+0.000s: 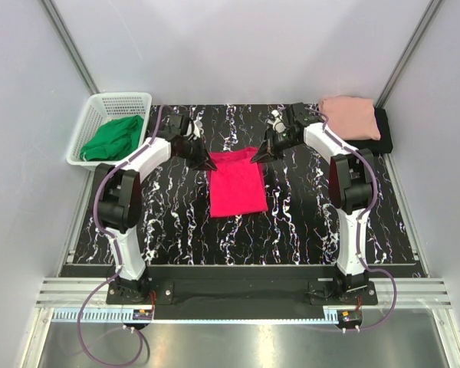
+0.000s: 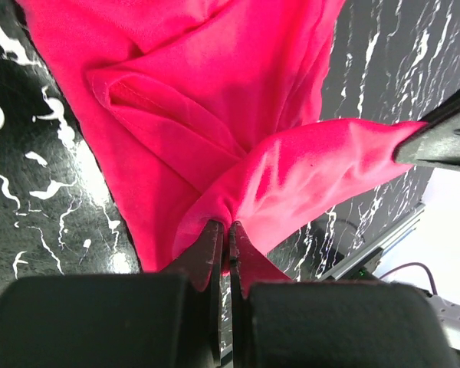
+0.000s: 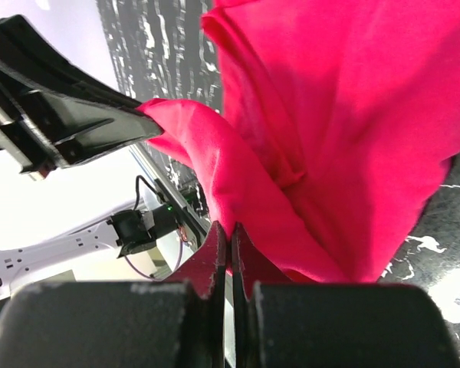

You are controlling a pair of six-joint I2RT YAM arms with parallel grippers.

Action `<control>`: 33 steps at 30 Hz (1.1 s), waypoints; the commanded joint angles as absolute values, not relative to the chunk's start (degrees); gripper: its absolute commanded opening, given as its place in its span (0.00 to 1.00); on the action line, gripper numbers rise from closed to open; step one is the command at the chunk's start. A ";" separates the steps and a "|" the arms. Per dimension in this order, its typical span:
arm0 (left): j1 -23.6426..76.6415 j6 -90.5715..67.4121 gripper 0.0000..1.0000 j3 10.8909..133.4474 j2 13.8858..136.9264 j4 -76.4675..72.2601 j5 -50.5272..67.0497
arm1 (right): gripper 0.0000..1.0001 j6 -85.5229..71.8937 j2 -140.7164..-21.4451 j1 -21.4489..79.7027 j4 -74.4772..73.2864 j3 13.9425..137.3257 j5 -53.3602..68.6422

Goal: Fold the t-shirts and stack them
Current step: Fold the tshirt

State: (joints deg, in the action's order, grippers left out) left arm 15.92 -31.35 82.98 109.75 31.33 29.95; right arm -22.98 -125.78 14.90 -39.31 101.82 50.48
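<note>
- Counting three t-shirts out here: one crimson-pink t-shirt [image 1: 236, 184], one salmon-pink t-shirt [image 1: 353, 116] and one black t-shirt [image 1: 385, 132].
- Crimson-pink one sits in the middle of the dark marbled tabletop [image 1: 307, 222], folded into a narrow panel running near to far. Its near part lies flat and its far edge is gathered up.
- Salmon-pink one is folded at the far right corner, resting right on top of the black one. The black shirt shows only as a strip along the right side.
- One white basket [image 1: 100, 103] stands at the far left corner, with one green cloth [image 1: 113, 138] bundled inside it.
- Two arms are in play, both stretched toward the far side with elbows bent outward. Their wrists angle in toward each other over the crimson-pink shirt's far edge.
- Left gripper [image 1: 209, 163] is at the far left corner of that shirt. Its wrist camera shows the jaws clamped tight on a bunched pinch of crimson-pink cloth.
- Right gripper [image 1: 258, 156] is at the far right corner, and it's the same story: jaws pressed together with crimson-pink fabric caught between them.
- Both wrist views show the cloth pulled up into folds running from one gripper across to the other.
</note>
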 commanded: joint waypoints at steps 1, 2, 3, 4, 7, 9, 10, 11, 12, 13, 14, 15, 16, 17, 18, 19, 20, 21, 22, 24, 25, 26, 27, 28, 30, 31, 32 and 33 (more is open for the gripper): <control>15.56 -31.38 0.00 85.25 106.61 30.41 29.97 | 0.00 -23.73 -120.85 15.29 -39.37 105.12 51.85; 15.47 -31.38 0.00 85.25 106.52 30.32 30.06 | 0.00 -23.64 -120.59 15.29 -39.20 105.29 51.77; 15.38 -31.38 0.00 85.17 106.44 30.32 30.06 | 0.00 -23.73 -120.50 15.29 -39.29 105.47 51.77; 15.38 -31.20 0.00 85.17 106.35 30.32 29.97 | 0.00 -23.82 -120.41 15.29 -39.29 105.73 51.68; 15.03 -31.03 0.00 85.25 106.79 30.32 30.06 | 0.00 -23.82 -120.32 15.03 -39.55 106.69 51.68; 14.77 -30.94 0.00 85.52 106.96 30.32 30.06 | 0.00 -23.91 -120.50 14.68 -39.46 107.31 51.86; 14.68 -30.94 0.00 85.69 107.05 30.41 30.06 | 0.00 -23.99 -120.59 14.68 -39.55 107.84 51.94; 14.59 -31.02 0.00 86.04 107.14 30.41 30.06 | 0.00 -24.08 -120.76 14.59 -39.64 108.10 52.12; 14.59 -31.03 0.00 86.22 107.23 30.41 29.97 | 0.00 -24.17 -120.85 14.42 -39.64 108.37 52.29; 14.50 -31.11 0.00 86.57 107.23 30.41 29.88 | 0.00 -24.17 -121.02 14.50 -39.73 108.89 52.29; 14.41 -31.11 0.00 87.18 107.31 30.41 29.53 | 0.00 -24.26 -121.29 14.50 -39.90 109.24 52.29; 14.41 -31.20 0.00 87.45 107.40 30.41 29.53 | 0.00 -24.17 -121.46 14.41 -40.08 109.68 52.38; 14.41 -31.29 0.00 87.89 107.49 30.41 29.62 | 0.00 -24.17 -121.64 14.15 -40.08 110.21 52.38; 14.15 -31.46 0.00 88.67 107.84 30.50 29.62 | 0.00 -24.26 -121.99 14.15 -40.17 110.65 52.38; 14.15 -31.55 0.00 89.03 108.02 30.50 29.62 | 0.00 -24.26 -122.25 14.06 -40.25 111.09 52.47; 14.06 -31.64 0.00 89.38 108.10 30.59 29.62 | 0.00 -24.43 -122.60 13.89 -40.34 112.05 52.64; 14.06 -31.64 0.00 90.08 108.28 30.59 29.53 | 0.00 -24.43 -123.30 13.80 -40.60 112.67 52.82; 14.06 -31.73 0.00 90.44 108.54 30.59 29.62 | 0.00 -24.43 -123.57 13.71 -40.69 113.20 52.74; 14.06 -31.82 0.00 90.70 108.63 30.67 29.53 | 0.00 -24.52 -124.01 13.62 -40.69 114.16 52.73; 13.97 -31.99 0.00 91.67 109.16 30.76 29.27 | 0.00 -24.87 -125.33 13.36 -40.78 115.22 52.91; 13.97 -32.17 0.00 91.93 109.51 30.76 29.18 | 0.00 -24.96 -125.85 13.36 -40.78 116.36 53.08; 13.80 -32.17 0.00 92.54 109.69 30.76 29.27 | 0.00 -25.13 -126.73 13.36 -40.78 116.98 53.09; 13.71 -32.25 0.00 92.90 110.38 30.85 29.35 | 0.00 -25.14 -127.26 13.27 -40.78 117.59 53.09; 13.71 -32.34 0.00 93.25 110.65 30.85 29.36 | 0.00 -25.40 -127.79 13.27 -40.78 119.16 53.17; 13.54 -32.61 0.00 94.22 111.27 30.94 29.44 | 0.00 -26.01 -129.81 13.18 -40.96 120.75 53.52; 13.54 -32.69 0.00 94.48 111.97 30.94 29.44 | 0.00 -26.28 -130.42 13.10 -40.87 122.41 53.61; 13.54 -32.70 0.00 95.00 112.15 31.02 29.53 | 0.00 -26.54 -131.82 13.10 -40.87 123.04 54.05; 13.54 -32.70 0.00 95.27 112.50 31.03 29.53 | 0.00 -26.72 -132.53 12.92 -40.87 123.66 54.31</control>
State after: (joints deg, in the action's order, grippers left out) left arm 13.96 -32.05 92.40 111.33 31.83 29.67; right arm -25.34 -130.41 13.39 -40.80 120.07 51.79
